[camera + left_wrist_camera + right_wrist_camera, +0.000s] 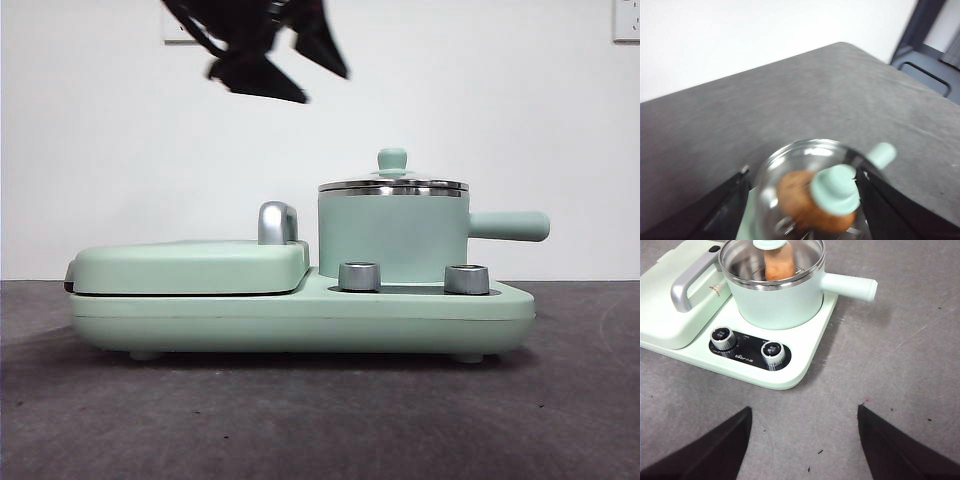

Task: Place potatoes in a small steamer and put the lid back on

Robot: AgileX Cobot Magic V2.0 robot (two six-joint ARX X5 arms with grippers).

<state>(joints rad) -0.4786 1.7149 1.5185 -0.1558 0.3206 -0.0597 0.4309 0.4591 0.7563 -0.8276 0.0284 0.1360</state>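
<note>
White wall, grey desk (pixel 320 420): mint cooker base (pixel 300 315) with small steamer (pixel 393 238), lid (pixel 393 184) seated.

Item one, the potato (pixel 778 262): orange-brown, inside the steamer, visible through the glass in both wrist views. Item two, the lid: steel rim level on the steamer's rim, knob up. Item three, the left tool (pixel 802 200): jaws apart, both well above and to the left of the knob and touching nothing; it is the blurred dark shape high in the front view, above the griddle lid (pixel 190 265). Item four, the right tool (pixel 805 440): jaws apart, empty, waiting over bare desk near the dials. Judgement: task appears essentially complete. Done well, the left tool stays clear, so the knob is not clipped and the lid not unseated.
</note>
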